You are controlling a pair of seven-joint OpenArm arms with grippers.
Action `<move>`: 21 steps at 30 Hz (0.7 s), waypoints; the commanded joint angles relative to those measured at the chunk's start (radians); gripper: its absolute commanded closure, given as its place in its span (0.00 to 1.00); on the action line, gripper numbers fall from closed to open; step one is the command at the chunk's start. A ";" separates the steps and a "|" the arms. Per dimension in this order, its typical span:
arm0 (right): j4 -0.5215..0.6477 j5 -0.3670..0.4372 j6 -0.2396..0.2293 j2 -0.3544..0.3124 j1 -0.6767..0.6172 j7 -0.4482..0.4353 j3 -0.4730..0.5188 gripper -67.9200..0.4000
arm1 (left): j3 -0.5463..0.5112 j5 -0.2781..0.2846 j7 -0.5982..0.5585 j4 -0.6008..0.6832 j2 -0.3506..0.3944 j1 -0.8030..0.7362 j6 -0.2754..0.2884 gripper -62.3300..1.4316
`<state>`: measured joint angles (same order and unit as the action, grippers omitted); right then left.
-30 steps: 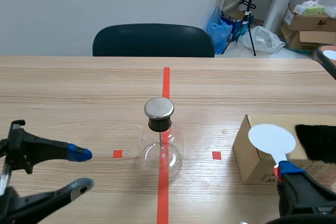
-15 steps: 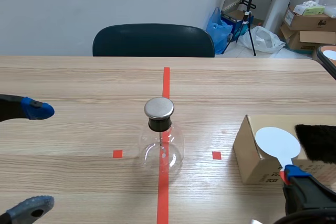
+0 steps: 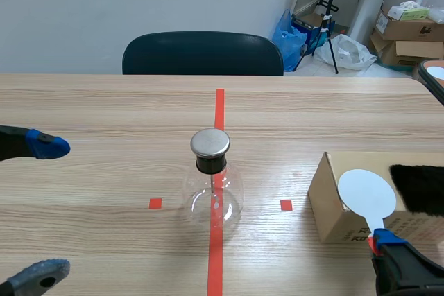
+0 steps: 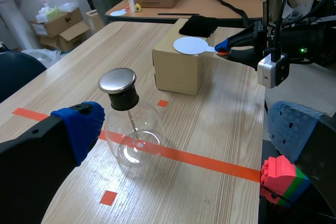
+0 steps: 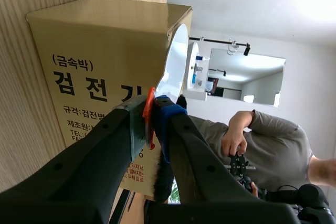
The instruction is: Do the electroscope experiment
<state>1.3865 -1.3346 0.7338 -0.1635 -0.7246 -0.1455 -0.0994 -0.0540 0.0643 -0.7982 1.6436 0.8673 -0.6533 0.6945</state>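
My left tool [image 3: 45, 209] gapes wide, gripping nothing. The glass electroscope flask [image 3: 214, 192] stands on the tabletop [image 3: 104, 109] ahead of it, well apart. My right tool [image 5: 152, 114] clamps the white disc paddle [image 3: 366, 195] by its handle, with the cardboard box [image 3: 333, 202] just ahead.

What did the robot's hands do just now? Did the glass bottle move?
The left gripper spread its fingers wide and pulled back leftward, away from the glass flask. The right gripper, holding the white disc, slid slightly back toward the robot. The flask and cardboard box stayed put.
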 commanded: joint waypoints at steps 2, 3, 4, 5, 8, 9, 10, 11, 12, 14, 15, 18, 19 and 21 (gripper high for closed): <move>0.010 0.003 0.049 -0.008 0.013 0.004 0.010 0.98 | -0.005 0.011 -0.014 0.004 -0.002 0.002 0.002 0.00; 0.010 0.003 0.049 -0.008 0.013 0.002 0.010 0.98 | -0.005 0.010 -0.014 0.004 -0.002 0.002 0.002 0.00; 0.010 0.002 0.049 -0.008 0.013 -0.004 0.010 0.98 | -0.005 0.010 -0.014 0.004 -0.002 0.002 0.002 0.00; 0.011 -0.001 0.049 -0.008 0.013 -0.008 0.010 0.98 | -0.005 0.010 -0.014 0.004 -0.002 0.002 0.002 0.00; 0.018 -0.005 0.049 -0.008 0.013 -0.008 0.010 0.98 | -0.005 -0.001 -0.013 0.004 -0.001 0.002 0.002 0.00; 0.021 -0.005 0.049 -0.008 0.013 -0.008 0.010 0.98 | -0.005 -0.001 -0.013 0.004 -0.001 0.002 0.002 0.00; 0.022 -0.005 0.049 -0.008 0.013 -0.008 0.010 0.98 | -0.005 -0.001 -0.013 0.004 -0.001 0.002 0.002 0.00; 0.022 -0.005 0.049 -0.008 0.013 -0.008 0.010 0.98 | -0.005 -0.001 -0.013 0.004 -0.001 0.002 0.002 0.00; 0.022 -0.005 0.049 -0.008 0.013 -0.008 0.010 0.98 | -0.005 -0.001 -0.013 0.004 -0.001 0.002 0.002 0.00; 0.022 -0.005 0.049 -0.008 0.013 -0.008 0.010 0.98 | -0.005 -0.001 -0.013 0.004 -0.001 0.002 0.002 0.00; 0.022 -0.005 0.049 -0.008 0.013 -0.008 0.010 0.98 | -0.005 -0.001 -0.013 0.004 -0.001 0.002 0.002 0.00; 0.022 -0.005 0.049 -0.008 0.015 -0.008 0.010 0.98 | -0.005 0.000 -0.013 0.004 0.002 0.002 0.002 0.00; 0.022 -0.005 0.049 -0.008 0.016 -0.007 0.010 0.95 | -0.005 0.000 -0.013 0.004 0.002 0.002 0.002 0.00; 0.022 -0.004 0.049 -0.008 0.016 -0.002 0.010 0.87 | -0.005 0.000 -0.014 0.004 0.001 0.002 0.002 0.00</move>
<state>1.3922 -1.3384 0.7273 -0.1635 -0.7204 -0.1524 -0.0994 -0.0540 0.0502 -0.7971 1.6436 0.8673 -0.6533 0.6945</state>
